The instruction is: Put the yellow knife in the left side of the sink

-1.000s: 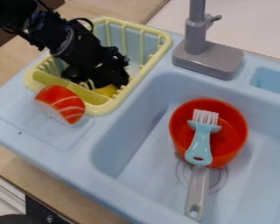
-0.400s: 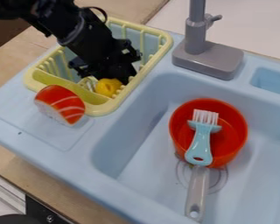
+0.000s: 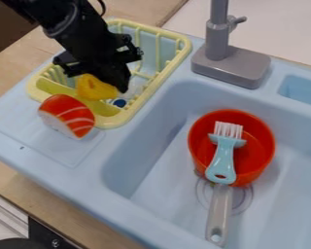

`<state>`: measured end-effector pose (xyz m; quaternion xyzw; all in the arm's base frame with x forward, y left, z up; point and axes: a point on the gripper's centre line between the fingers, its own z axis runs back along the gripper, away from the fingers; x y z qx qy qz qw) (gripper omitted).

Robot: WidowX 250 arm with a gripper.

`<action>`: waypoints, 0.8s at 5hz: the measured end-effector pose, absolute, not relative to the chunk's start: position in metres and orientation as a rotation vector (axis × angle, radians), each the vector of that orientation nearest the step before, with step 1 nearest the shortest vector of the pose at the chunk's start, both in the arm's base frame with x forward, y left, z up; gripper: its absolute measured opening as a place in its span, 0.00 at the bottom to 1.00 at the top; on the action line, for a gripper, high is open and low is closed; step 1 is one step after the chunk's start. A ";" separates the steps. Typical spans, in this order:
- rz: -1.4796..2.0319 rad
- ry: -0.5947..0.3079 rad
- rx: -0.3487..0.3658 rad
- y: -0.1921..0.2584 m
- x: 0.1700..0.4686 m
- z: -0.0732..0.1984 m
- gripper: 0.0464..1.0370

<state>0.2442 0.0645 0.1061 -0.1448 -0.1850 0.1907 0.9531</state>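
My gripper [image 3: 106, 81] hangs over the yellow dish rack [image 3: 166, 70] at the upper left, shut on the yellow knife [image 3: 95, 89]. Only a thick, rounded yellow part of the knife shows, just below the fingers near the rack's front left; the black gripper covers the rest. The light blue sink [image 3: 159, 169] lies to the right of the rack. In it, an orange-red bowl [image 3: 257, 158] stands with a blue-handled brush [image 3: 221, 163] resting across it.
A red and white sushi-like toy [image 3: 68, 115] leans at the rack's front left corner. Inside the rack, a small dark blue thing [image 3: 120, 103] lies below the gripper. The grey faucet [image 3: 231, 65] rises behind the sink. A grey handle [image 3: 218, 211] extends below the bowl.
The gripper first moved right within the rack, then back left and slightly up. The yellow knife has come up and left with it, uncovering the dark blue thing.
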 end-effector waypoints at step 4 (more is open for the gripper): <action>0.403 -0.382 -0.171 0.062 0.253 0.145 0.01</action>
